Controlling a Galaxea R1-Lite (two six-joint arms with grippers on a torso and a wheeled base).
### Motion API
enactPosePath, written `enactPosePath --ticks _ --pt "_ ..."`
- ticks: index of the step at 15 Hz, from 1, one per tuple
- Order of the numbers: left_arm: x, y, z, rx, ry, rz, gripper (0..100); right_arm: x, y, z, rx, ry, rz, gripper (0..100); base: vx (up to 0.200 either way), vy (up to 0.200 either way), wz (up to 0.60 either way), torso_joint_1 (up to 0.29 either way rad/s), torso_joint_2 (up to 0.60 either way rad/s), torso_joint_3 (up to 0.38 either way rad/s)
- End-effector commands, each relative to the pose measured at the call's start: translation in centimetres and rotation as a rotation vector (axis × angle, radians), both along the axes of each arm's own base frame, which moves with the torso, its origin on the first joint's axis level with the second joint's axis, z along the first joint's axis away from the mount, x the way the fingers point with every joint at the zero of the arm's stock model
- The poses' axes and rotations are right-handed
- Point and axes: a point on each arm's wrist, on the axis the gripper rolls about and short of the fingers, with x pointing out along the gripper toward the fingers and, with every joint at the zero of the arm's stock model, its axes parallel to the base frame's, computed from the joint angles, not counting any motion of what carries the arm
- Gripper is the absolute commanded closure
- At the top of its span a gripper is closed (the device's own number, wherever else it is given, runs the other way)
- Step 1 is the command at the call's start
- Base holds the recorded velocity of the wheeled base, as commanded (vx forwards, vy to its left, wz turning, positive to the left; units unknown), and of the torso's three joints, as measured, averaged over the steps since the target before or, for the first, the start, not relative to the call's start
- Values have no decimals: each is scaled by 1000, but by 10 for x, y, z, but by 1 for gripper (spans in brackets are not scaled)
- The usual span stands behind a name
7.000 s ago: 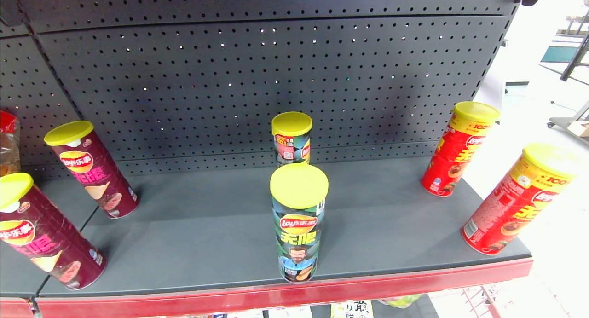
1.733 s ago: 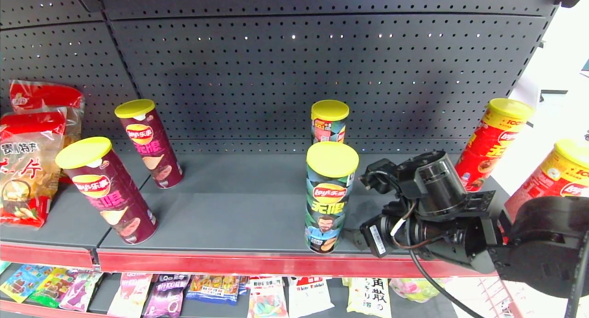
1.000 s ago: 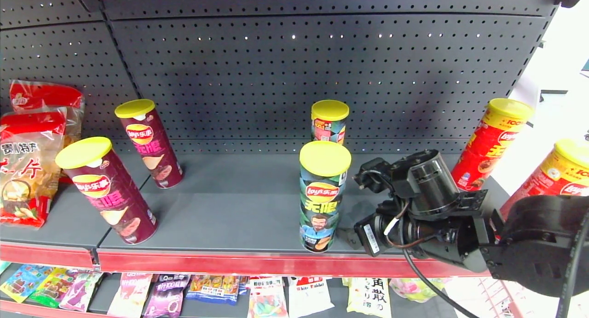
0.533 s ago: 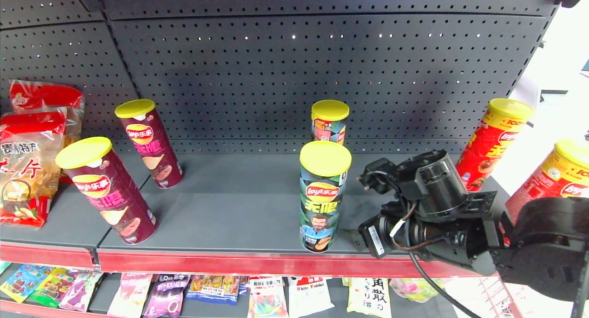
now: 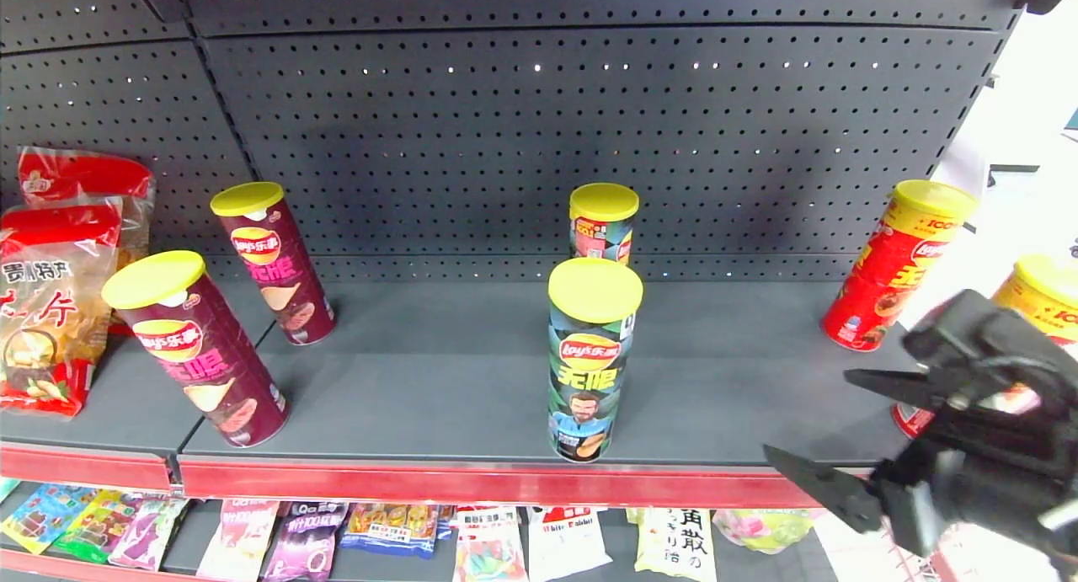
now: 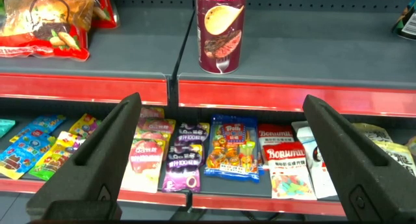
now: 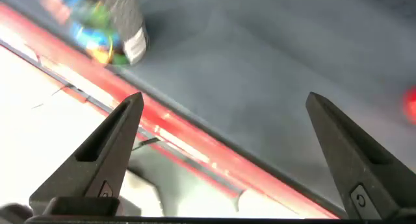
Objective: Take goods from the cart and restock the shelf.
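Observation:
A dark green chips can (image 5: 589, 359) with a yellow lid stands upright near the front of the grey shelf board (image 5: 438, 380), blurred in the right wrist view (image 7: 107, 23). A second green can (image 5: 603, 221) stands behind it. My right gripper (image 5: 813, 418) is open and empty at the shelf's front right, well apart from the green can; its wrist view (image 7: 224, 97) looks across the shelf's red front edge (image 7: 195, 136). My left gripper (image 6: 221, 100) is open and empty, facing the shelf front below a maroon can (image 6: 221, 29).
Two maroon cans (image 5: 195, 346) (image 5: 274, 262) stand at the left, two red cans (image 5: 897, 262) (image 5: 1032, 312) at the right. Red snack bags (image 5: 50, 287) fill the far left. Small packets (image 6: 227, 152) line the lower shelf. Pegboard (image 5: 539, 144) backs the shelf.
My right arm has pulled back to the right, away from the front green can, which stays upright on the shelf. The camera has shifted since the earliest frame.

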Motion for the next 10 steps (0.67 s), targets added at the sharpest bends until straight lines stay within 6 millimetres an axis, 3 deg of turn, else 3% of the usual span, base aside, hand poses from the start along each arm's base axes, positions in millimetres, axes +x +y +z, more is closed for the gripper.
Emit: enactPosePath --ticks 1,4,8,10 --pt "0 0 0 -1 0 1 0 -88 -77 -23 56 -93 81 0 0 0 0 0 0 0" --pt "0 0 0 -1 2 1 0 -142 -101 -56 149 -63 99 0 0 0 0 0 0 0" --pt "0 0 0 -1 2 1 0 -157 -101 -85 195 -135 -56 0 0 0 0 0 0 0" --pt "0 0 0 1 0 1 0 -153 -101 -98 308 -94 -202 0 0 0 0 0 0 0"
